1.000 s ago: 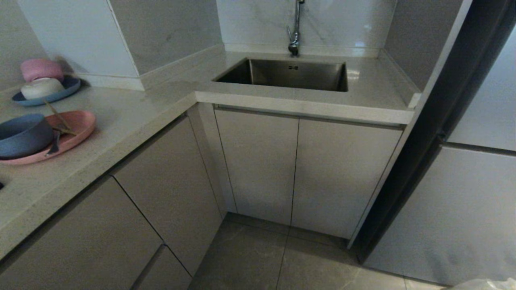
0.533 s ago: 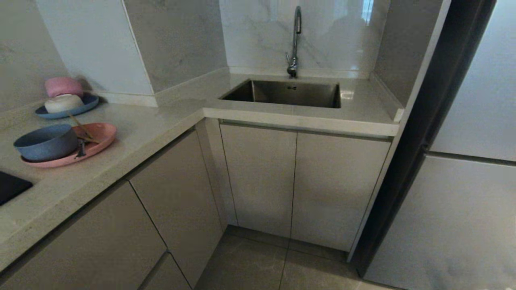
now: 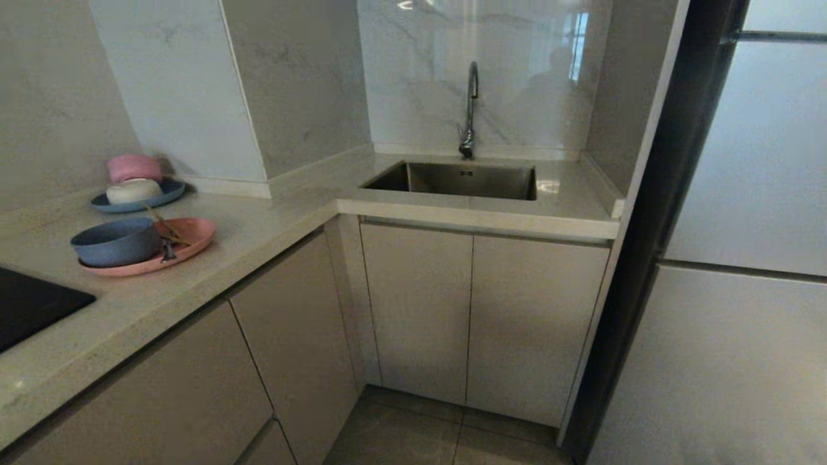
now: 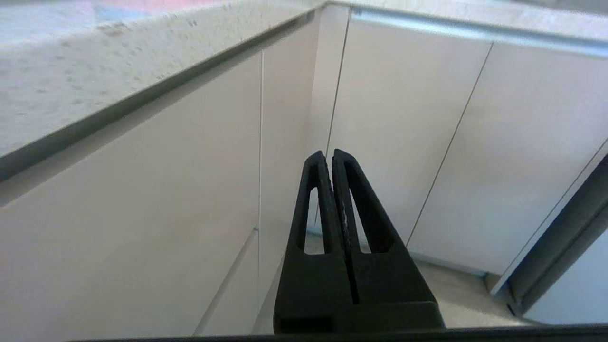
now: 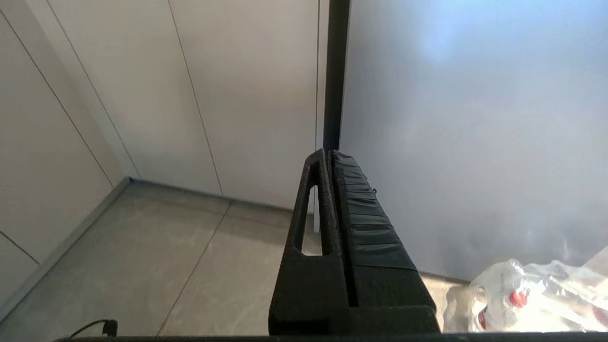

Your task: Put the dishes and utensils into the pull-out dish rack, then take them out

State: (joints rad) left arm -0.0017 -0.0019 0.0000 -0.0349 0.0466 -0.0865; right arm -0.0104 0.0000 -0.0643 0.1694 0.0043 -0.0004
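Salmon-pink plate [image 3: 187, 244], blue-grey bowl [image 3: 115, 241], seemingly speckled counter [image 3: 258, 226]

Both grippers are matte black plastic — the left gripper [image 4: 331, 153] has slotted, tapering fingers; the right gripper [image 5: 328, 153] has one slotted finger and one ridged finger.

Blue-grey bowl [image 3: 116, 240] on pink plate [image 3: 187, 240]

L gripper [image 4: 329, 154] jaws closed, R gripper [image 5: 328, 154] jaws closed
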